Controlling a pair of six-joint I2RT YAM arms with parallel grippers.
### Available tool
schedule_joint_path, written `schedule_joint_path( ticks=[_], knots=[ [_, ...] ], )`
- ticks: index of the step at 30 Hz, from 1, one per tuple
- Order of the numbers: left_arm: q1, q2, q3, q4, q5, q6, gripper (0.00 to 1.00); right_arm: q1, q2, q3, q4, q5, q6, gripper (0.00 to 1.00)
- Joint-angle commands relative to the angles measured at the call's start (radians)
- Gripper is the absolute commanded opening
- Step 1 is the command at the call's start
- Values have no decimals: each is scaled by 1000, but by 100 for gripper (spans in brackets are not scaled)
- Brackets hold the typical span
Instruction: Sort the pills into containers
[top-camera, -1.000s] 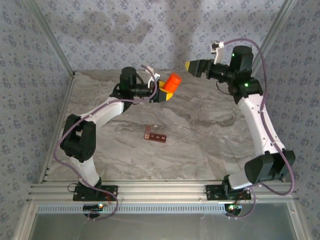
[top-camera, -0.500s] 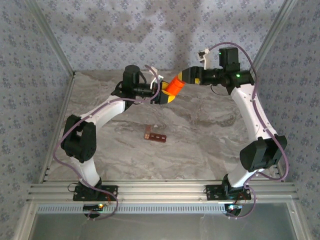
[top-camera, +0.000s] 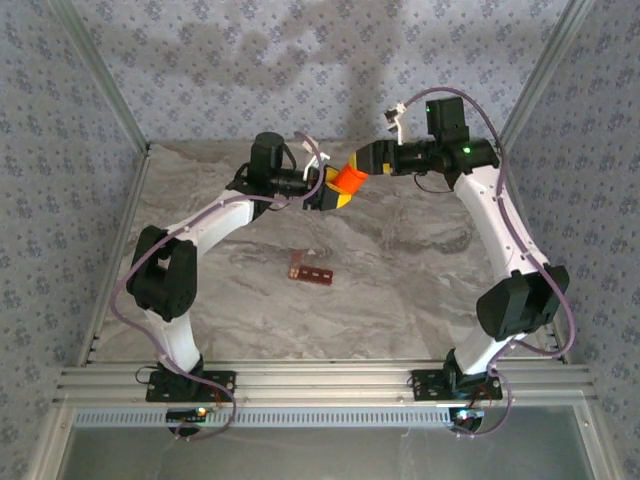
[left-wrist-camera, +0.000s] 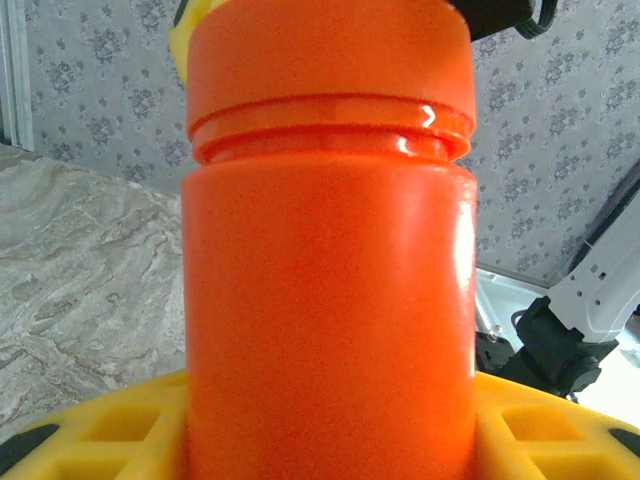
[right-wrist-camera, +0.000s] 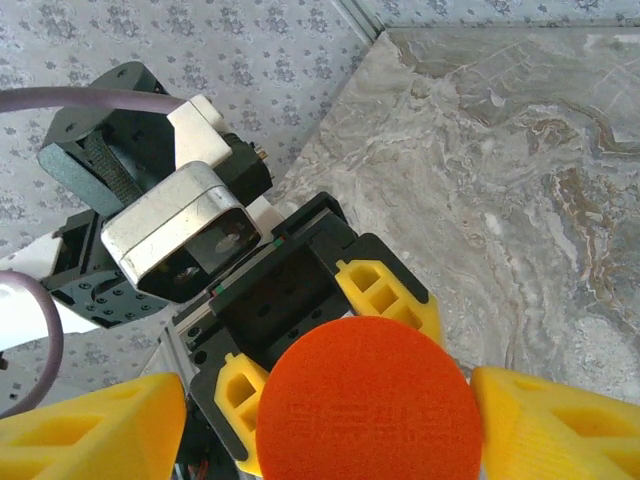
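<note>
My left gripper (top-camera: 335, 188) is shut on the body of an orange bottle (top-camera: 350, 177), held above the back of the table with its cap pointing right. In the left wrist view the bottle (left-wrist-camera: 325, 250) stands between my yellow fingers (left-wrist-camera: 100, 435). My right gripper (top-camera: 368, 160) is open around the cap. In the right wrist view the round orange cap (right-wrist-camera: 370, 400) sits between the right gripper's (right-wrist-camera: 330, 430) jaws, one finger at its edge and a gap on the other side. The dark red-brown containers (top-camera: 310, 270) lie on the table's middle. The pills are out of view.
The marble table (top-camera: 400, 300) is closed in by patterned walls (top-camera: 60, 150) at the left, back and right. An aluminium rail (top-camera: 320, 380) runs along the near edge by the arm bases. Both arms meet high at the back centre.
My right arm has moved slightly left and down to the bottle's cap, and its jaws have narrowed around it. The left arm and bottle have barely moved.
</note>
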Motion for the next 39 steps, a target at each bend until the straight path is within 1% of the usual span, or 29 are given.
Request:
schedule_joint_path(
  ticks=[1,6,8,10,13,14,19,21,24,28,29,31,39],
  knots=[
    [-7,1,48,5,35,18,0,8,5,24,-26,-17,-21,70],
    [-8,4,53,0,34,19,0,15,9,18,-41,-14,-29,51],
    [-6,4,56,-1,30,19,0,17,9,10,-45,-9,-31,47],
    [-7,4,60,0,23,19,0,22,7,-2,-45,8,-26,45],
    [-7,-6,55,-2,-25,33,0,30,-3,-40,-11,51,24,41],
    [-9,-12,50,-8,-57,47,0,35,-8,-57,7,78,51,40],
    [-33,-58,6,-31,-197,158,0,69,-26,-144,100,187,183,39],
    [-47,-79,-24,-19,-249,195,0,74,-32,-190,168,223,264,38],
    [-64,-103,-64,11,-309,234,0,74,-42,-263,262,246,383,37],
    [-91,-125,-91,-3,-385,302,0,81,-46,-307,302,276,435,36],
    [-96,-128,-97,-3,-393,312,0,81,-47,-316,313,282,475,36],
    [-99,-126,-104,2,-400,316,0,83,-46,-327,324,292,503,36],
    [-99,-108,-104,10,-399,300,0,93,-46,-331,321,320,522,37]
  ],
)
